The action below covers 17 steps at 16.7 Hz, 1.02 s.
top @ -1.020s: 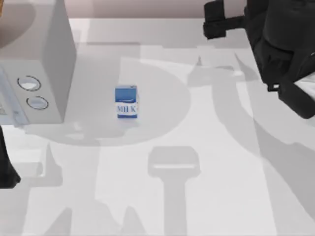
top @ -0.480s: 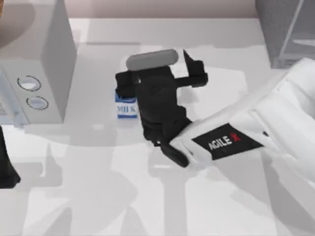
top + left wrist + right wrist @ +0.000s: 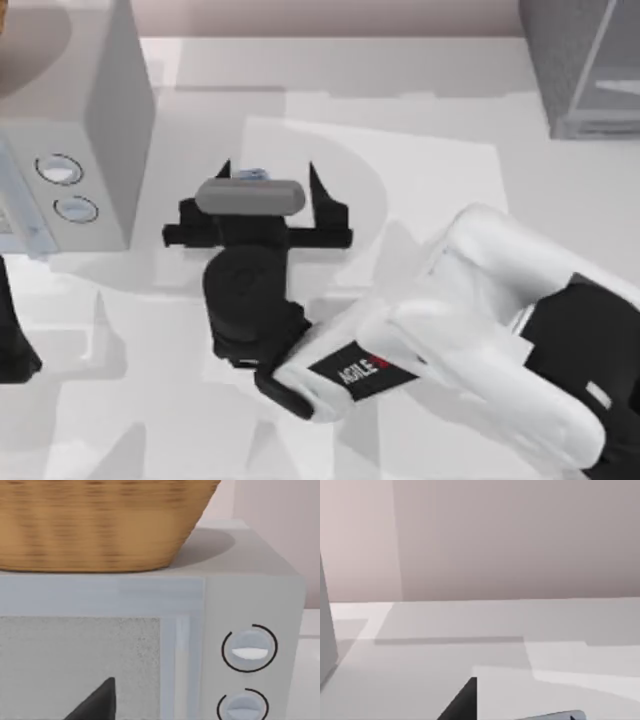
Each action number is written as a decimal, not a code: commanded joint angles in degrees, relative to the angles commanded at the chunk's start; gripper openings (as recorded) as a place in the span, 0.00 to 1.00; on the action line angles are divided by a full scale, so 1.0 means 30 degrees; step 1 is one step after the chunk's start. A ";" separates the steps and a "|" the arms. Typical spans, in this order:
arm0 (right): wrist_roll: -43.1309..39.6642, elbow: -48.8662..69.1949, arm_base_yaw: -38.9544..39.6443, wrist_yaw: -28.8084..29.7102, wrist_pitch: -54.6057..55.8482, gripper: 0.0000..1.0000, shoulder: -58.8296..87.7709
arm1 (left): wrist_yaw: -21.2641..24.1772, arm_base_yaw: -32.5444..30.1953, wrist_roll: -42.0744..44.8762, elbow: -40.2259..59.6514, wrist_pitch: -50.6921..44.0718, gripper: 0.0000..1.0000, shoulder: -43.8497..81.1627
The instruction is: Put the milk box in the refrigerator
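Milk box [image 3: 251,176]: small blue carton, a sliver of its top showing between the two spread fingertips of the right gripper [image 3: 266,180]. It stands directly beneath the gripper, upright as far as can be told; most of its body is hidden under the gripper's grey bar.

Right gripper: released, fingers wide apart, one to either side of the carton and neither visibly touching it. The right arm reaches in from the surface's right side and is plainly the nearer arm; the grasp looks about to close, the lift not yet begun.

Left gripper [image 3: 97,702]: one dark fingertip seen in the left wrist view against the microwave door; whether it is released or clenched cannot be told. Parked at the surface's left edge.

Refrigerator [image 3: 580,65]: dark grey speckled cabinet with a pale frame, well apart from the right gripper, toward the far right corner.

Microwave [image 3: 75,130]: light grey box with two round dials, near the gripper on its left; a wicker basket [image 3: 100,522] sits on top.

Surface [image 3: 420,200]: plain white, shadowed. Room: pale pinkish wall behind.
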 joint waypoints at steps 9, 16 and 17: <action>0.0720 0.0538 0.0646 0.0541 0.1114 1.00 0.0225 | 0.0000 0.0000 0.0000 0.0000 0.0000 1.00 0.0000; 0.0673 0.1964 -0.0147 -0.0265 -0.0002 1.00 0.1224 | 0.0000 0.0000 0.0000 0.0000 0.0000 1.00 0.0000; 0.0671 0.2336 -0.0326 -0.0442 -0.0199 1.00 0.1393 | 0.0000 0.0000 0.0000 0.0000 0.0000 1.00 0.0000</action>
